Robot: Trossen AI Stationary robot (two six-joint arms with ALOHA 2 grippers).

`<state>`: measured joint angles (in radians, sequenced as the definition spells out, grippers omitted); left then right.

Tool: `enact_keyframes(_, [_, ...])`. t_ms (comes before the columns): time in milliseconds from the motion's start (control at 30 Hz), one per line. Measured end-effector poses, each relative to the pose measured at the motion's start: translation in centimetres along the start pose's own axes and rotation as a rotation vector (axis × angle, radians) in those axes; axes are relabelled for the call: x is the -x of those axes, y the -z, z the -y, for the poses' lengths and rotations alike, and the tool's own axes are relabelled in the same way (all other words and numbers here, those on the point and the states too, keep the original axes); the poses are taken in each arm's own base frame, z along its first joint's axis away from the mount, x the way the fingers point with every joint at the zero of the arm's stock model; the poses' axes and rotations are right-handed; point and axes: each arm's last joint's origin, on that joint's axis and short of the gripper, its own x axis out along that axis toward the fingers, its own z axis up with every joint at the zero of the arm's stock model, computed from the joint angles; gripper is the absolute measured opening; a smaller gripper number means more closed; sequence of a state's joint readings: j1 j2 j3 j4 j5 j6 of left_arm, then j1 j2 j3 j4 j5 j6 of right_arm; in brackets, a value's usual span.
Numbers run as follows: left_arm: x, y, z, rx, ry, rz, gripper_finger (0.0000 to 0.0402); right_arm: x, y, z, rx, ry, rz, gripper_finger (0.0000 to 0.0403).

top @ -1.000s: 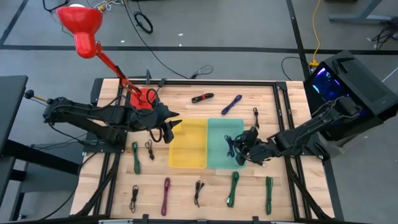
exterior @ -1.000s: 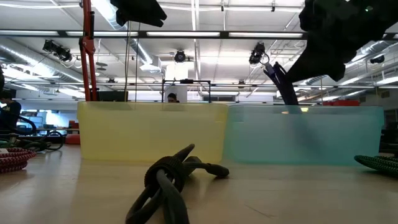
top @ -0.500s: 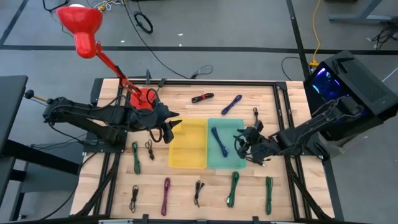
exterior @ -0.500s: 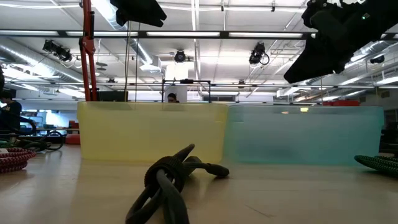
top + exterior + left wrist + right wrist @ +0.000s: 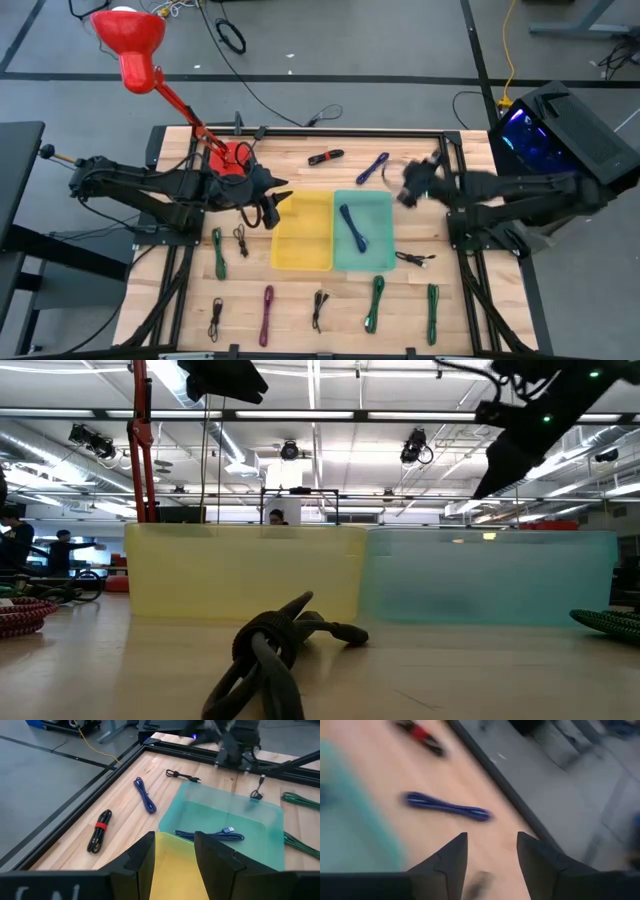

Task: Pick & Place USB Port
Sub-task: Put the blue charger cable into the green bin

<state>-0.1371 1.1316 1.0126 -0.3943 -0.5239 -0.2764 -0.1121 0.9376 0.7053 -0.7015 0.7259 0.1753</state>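
A blue USB cable [image 5: 352, 228] lies on the floor of the teal bin [image 5: 384, 205], and the left wrist view shows it there too [image 5: 210, 836]. The yellow bin [image 5: 303, 258] stands against the teal one. My right gripper [image 5: 412, 185] hangs open above the table between the teal bin and the far edge; its wrist view shows a second blue cable [image 5: 447, 806] lying on the wood ahead of it. My left gripper [image 5: 174, 852] is open, with nothing between its fingers, above the yellow bin's left edge [image 5: 270, 208].
Loose cables lie around the bins: black with a red band [image 5: 325, 157], blue [image 5: 373, 168], black [image 5: 412, 258], green [image 5: 375, 300] [image 5: 432, 300] [image 5: 218, 252], purple [image 5: 267, 312], black [image 5: 320, 308]. A red clamp lamp [image 5: 130, 45] stands at the far left. A dark frame rims the table.
My right gripper has let go of the blue cable, which now lies in the teal bin. It has then swung up and toward the table's far edge, rolling as it went. My left arm has kept still.
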Motion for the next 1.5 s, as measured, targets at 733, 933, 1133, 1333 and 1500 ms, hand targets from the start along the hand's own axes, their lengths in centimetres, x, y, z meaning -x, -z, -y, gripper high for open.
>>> enact_keyframes(733, [0.0, 0.0, -0.1, -0.038, -0.015, 0.002, 0.0142, -8.5, -5.2, -0.5, 0.714, -0.123, -0.583, 0.0171])
enact_keyframes(933, [0.0, 0.2, -0.1, -0.05, -0.02, -0.018, 0.0142, -8.5, -5.8, -3.4, 0.795, -0.187, -0.474, 0.0171])
enact_keyframes(1133, [0.0, 0.3, -0.1, -0.053, -0.021, -0.024, 0.0142, -8.1, -6.8, -5.3, 0.751, -0.25, -0.327, 0.0171])
enact_keyframes(1333, [0.0, 0.3, -0.1, -0.052, -0.022, -0.024, 0.0142, -9.8, -7.7, -2.6, 0.641, -0.226, -0.332, 0.0171])
enact_keyframes(1500, [0.0, 0.3, -0.1, -0.052, -0.022, -0.024, 0.0142, -11.3, -7.8, -0.3, 0.572, -0.224, -0.35, 0.0171])
